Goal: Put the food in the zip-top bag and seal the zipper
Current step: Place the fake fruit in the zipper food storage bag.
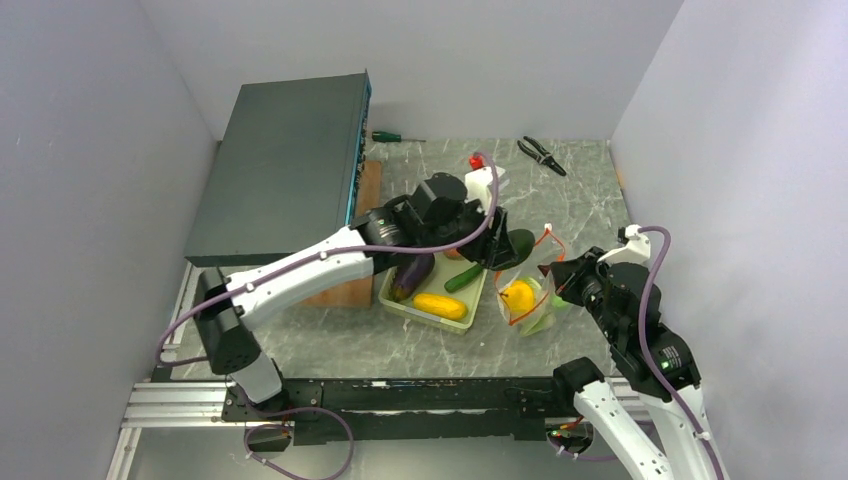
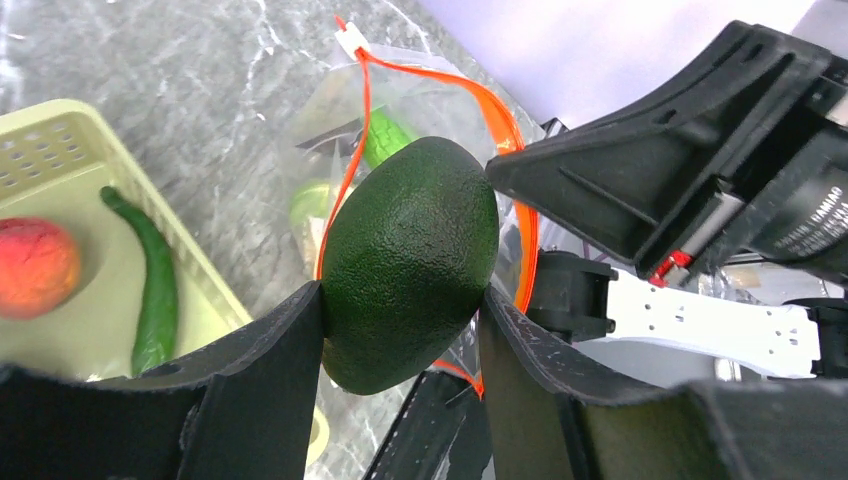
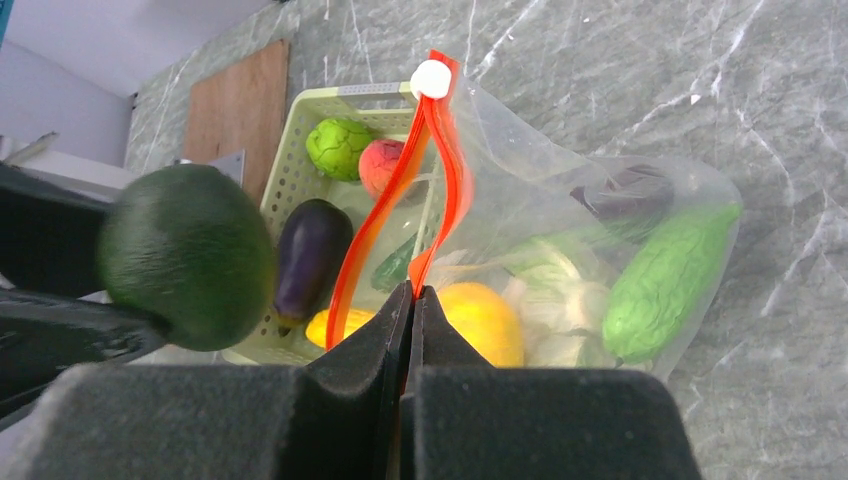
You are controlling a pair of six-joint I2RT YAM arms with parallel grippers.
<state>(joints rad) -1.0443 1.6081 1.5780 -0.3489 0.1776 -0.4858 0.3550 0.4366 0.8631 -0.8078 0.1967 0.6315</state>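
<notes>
My left gripper [image 2: 400, 300] is shut on a dark green avocado [image 2: 410, 260], held just in front of the zip-top bag's [image 3: 600, 230] open mouth. The bag is held up right of the tray, its red-orange zipper [image 3: 445, 150] parted, with the white slider [image 3: 431, 78] at the far end. My right gripper [image 3: 412, 290] is shut on the middle of the open mouth's right side. The bag holds food: an orange-yellow piece [image 3: 485, 320], white cauliflower [image 3: 555, 300], a bright green piece [image 3: 665, 280] and a dark purple piece [image 3: 625, 190].
A pale green tray [image 1: 392, 300] left of the bag holds an eggplant [image 1: 412, 275], a yellow piece [image 1: 440, 305] and a green chili [image 1: 463, 278]. A dark box [image 1: 285, 165] fills the back left. Pliers [image 1: 541, 153] and a screwdriver [image 1: 390, 136] lie at the back.
</notes>
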